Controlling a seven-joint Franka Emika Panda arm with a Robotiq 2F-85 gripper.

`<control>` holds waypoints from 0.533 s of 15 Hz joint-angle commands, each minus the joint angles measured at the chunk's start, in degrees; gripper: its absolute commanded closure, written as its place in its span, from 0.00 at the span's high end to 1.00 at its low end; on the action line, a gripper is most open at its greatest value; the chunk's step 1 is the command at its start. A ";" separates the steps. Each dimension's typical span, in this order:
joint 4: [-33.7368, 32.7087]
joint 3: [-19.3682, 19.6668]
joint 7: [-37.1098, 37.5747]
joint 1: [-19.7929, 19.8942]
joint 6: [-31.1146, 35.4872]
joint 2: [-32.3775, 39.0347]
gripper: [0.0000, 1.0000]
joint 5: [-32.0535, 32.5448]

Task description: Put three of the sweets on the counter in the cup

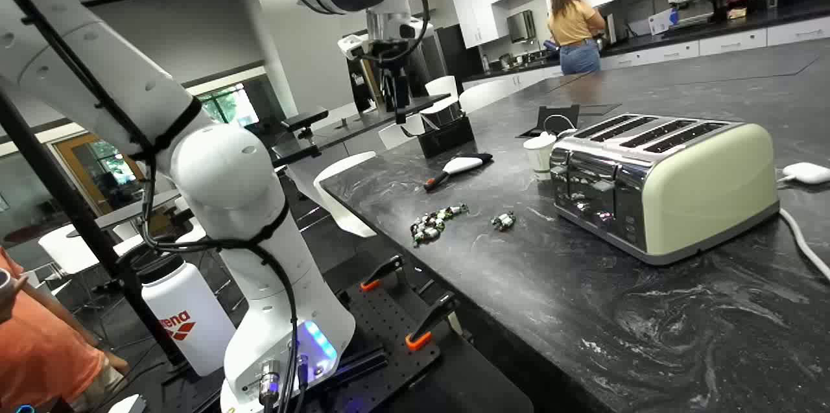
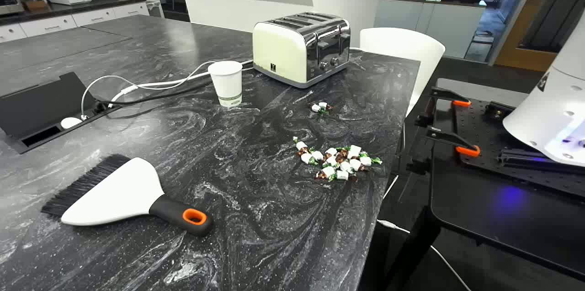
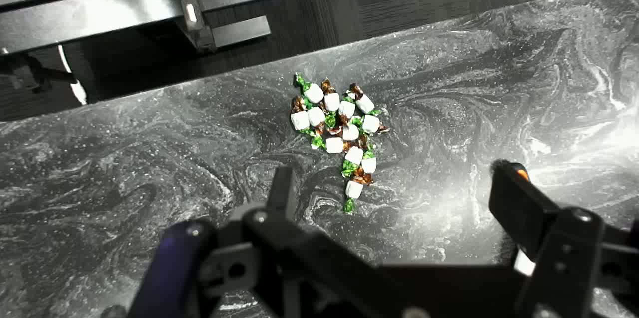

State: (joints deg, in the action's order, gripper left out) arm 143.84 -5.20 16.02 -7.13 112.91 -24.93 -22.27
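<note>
I had the brush [image 2: 119, 195] far left in an exterior view, then the upright cup [image 2: 227, 83], its inside hidden from me, then the toaster [image 2: 299, 51], a small cluster of sweets [image 2: 321, 106] and, nearer the edge of the surface [image 2: 256, 245], the main heap [image 2: 345, 166]. The fingers [image 3: 280, 195] hung wide apart, holding nothing, well above the sweets. I judged the step to be lining up a pick; next I needed to centre over the heap's loose end, descend and pinch just one.

Sweets [image 2: 346, 166]: white, with green and brown twisted ends; most in a loose pile, a small cluster apart
Cup [image 2: 227, 84]: white, upright, apart from the sweets
Counter [image 2: 256, 145]: dark grey, pale-swirled, under both
</note>
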 commanded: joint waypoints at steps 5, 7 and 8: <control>-0.09 -0.61 -0.21 0.69 -0.20 -0.02 1.00 -0.23; 0.50 -2.07 3.65 2.49 3.91 2.54 1.00 2.87; 0.84 -2.35 4.65 3.26 5.96 4.07 1.00 4.19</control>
State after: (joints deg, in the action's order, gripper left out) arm 143.93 -5.69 17.22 -6.35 113.73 -24.40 -20.88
